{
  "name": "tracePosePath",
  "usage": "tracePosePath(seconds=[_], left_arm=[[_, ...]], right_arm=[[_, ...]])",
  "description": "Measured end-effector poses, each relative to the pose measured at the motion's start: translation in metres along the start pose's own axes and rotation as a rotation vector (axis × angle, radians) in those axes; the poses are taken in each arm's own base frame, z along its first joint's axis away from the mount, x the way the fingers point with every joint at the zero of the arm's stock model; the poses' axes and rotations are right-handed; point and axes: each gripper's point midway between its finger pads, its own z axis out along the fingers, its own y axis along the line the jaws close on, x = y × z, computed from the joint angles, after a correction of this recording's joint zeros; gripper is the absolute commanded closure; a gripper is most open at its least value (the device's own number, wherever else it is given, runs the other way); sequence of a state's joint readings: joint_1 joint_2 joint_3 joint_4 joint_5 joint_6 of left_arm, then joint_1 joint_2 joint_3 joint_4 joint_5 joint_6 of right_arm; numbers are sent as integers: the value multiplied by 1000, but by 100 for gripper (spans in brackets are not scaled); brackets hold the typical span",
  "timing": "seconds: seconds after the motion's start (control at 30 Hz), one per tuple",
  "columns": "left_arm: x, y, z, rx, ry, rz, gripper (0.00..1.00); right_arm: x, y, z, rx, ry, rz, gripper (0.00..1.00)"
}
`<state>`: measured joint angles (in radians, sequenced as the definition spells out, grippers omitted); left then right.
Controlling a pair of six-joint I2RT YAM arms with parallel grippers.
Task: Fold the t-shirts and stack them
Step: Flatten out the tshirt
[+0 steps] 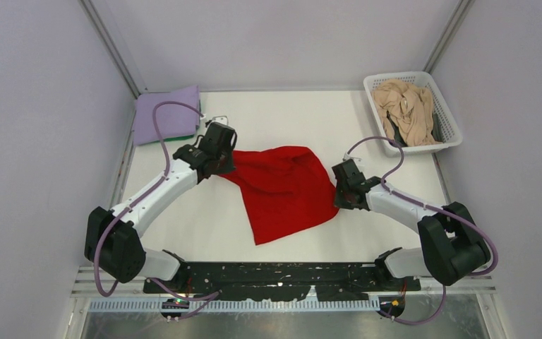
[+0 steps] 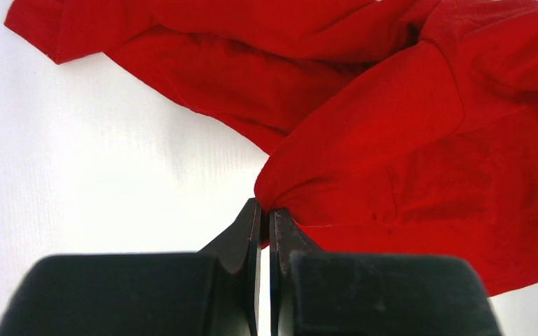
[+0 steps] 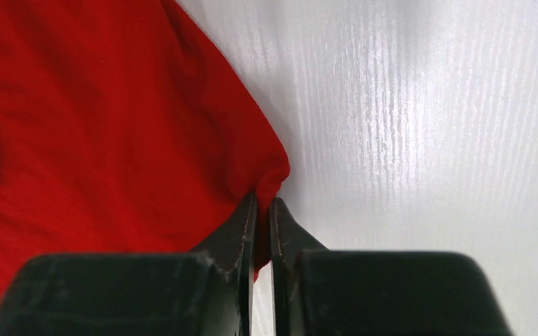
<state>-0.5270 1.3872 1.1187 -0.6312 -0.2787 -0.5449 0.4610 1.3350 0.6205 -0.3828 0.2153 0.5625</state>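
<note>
Red t-shirt [image 1: 286, 187] lies crumpled at centre frame on the white table [image 1: 289, 116]. Left gripper [image 2: 265, 210] pinches a fold at its left side; right gripper [image 3: 264, 206] pinches its right corner, jaws pressed onto cloth. Lavender t-shirt [image 1: 167, 113] sits upper left; beige t-shirt [image 1: 402, 106] is in the basket [image 1: 454, 134], upper right.

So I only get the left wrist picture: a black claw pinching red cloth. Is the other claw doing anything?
Observer: Yes. The right claw is shut on the opposite edge of the same red t-shirt.
Operator: Any other shirts around?
Observer: A lavender one lies folded flat at the far left corner of the table.
Operator: And is that all?
Observer: No, a beige one sits crumpled in a white basket at the far right.
</note>
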Motion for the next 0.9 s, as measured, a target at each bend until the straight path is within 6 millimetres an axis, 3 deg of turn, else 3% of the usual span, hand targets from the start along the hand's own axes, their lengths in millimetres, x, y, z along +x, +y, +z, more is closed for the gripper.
tracePosePath(seconds=[0.1, 0.17, 0.27, 0.4, 0.53, 0.63, 0.73, 0.9], left_arm=[[-11, 7, -2, -20, -21, -15, 100], [-28, 14, -6, -38, -59, -32, 100], [-59, 23, -23, -62, -147, -48, 100], [-107, 38, -73, -92, -335, -72, 100], [-145, 54, -143, -84, -544, -115, 100], [-159, 66, -188, -72, -671, -148, 100], [-165, 79, -228, -62, -781, -170, 100], [-166, 96, -286, -21, -929, -195, 100]], right_arm=[[-9, 1, 1, 19, -15, -7, 95], [-26, 2, -2, 40, -49, -15, 95], [-73, 9, -17, 53, -163, -16, 95], [-144, 15, -54, 49, -356, 2, 95], [-201, 16, -119, 13, -562, 1, 95], [-229, 17, -174, -39, -711, 4, 95], [-240, 12, -227, -92, -840, 7, 95], [-241, -6, -305, -146, -1015, 20, 95]])
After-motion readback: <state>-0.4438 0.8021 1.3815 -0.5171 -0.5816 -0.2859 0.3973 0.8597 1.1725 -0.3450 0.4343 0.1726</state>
